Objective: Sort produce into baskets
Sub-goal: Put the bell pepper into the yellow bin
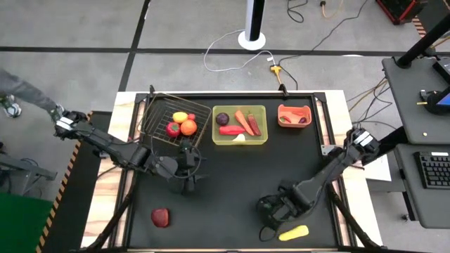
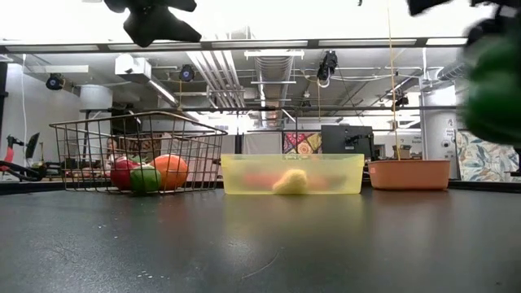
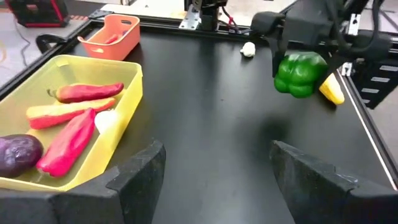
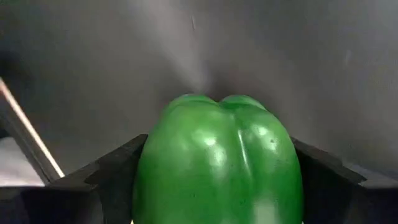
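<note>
Filling the right wrist view, a glossy green toy bell pepper point(image 4: 217, 165) sits pinched between the right gripper's point(image 4: 217, 186) two dark fingers point(image 4: 109, 177), one on each flank. From the left wrist view the same pepper point(image 3: 300, 74) hangs clear of the black table point(image 3: 205, 124), its shadow on the mat below. Seen from above, the right gripper point(image 1: 271, 209) is over the near right part of the table, just beside a yellow elongated toy vegetable point(image 1: 294, 232) lying close to the front edge.

Farther out, the left gripper point(image 1: 188, 169) hovers mid-table in front of the dark wire-mesh square basket point(image 1: 153, 116), its fingers point(image 3: 134, 174) spread with nothing between them. That basket holds a red tomato point(image 1: 173, 128), an orange round fruit point(image 1: 188, 127) and a yellow lemon point(image 1: 181, 117). Next to it the translucent yellow-green square plastic tray point(image 1: 239, 142) contains a purple beet point(image 1: 222, 118), an orange carrot point(image 1: 243, 121), a red chili point(image 1: 231, 130) and a darker red piece point(image 1: 254, 125). The small salmon-red plastic bin point(image 1: 294, 124) stands at the far right. A dark red round piece point(image 1: 160, 217) lies alone near the front left, and a small white garlic point(image 3: 248, 49) rests near the table's edge.
</note>
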You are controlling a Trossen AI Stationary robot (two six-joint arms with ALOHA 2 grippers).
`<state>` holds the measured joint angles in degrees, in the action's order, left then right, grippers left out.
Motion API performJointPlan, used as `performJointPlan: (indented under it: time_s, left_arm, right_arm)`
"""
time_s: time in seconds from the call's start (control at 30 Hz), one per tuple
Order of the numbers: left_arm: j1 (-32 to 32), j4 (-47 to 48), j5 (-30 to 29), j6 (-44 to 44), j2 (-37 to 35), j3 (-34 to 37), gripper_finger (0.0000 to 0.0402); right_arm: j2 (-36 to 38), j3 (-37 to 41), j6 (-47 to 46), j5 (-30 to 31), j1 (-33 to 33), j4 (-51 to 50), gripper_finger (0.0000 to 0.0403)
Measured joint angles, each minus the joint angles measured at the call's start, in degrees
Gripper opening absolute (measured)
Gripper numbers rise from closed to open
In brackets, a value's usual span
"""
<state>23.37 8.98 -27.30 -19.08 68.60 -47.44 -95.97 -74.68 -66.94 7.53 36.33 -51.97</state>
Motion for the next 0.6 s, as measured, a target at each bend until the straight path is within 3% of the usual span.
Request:
performJointPlan:
  time_s: [0.43,0.6]
  left_arm:
    - [4.0,0.3,-2.3,-6.1,5.3,-0.2,0.027]
    - [4.0,0.2,-2.3,-7.0,6.1,-0.6,0.027]
  right_arm:
    - [0.3,-9.9,32.0,9.0,-15.9,0.3,0.0324]
    - [0.3,-12.4,41.8,9.2,-24.9,0.5,0.0323]
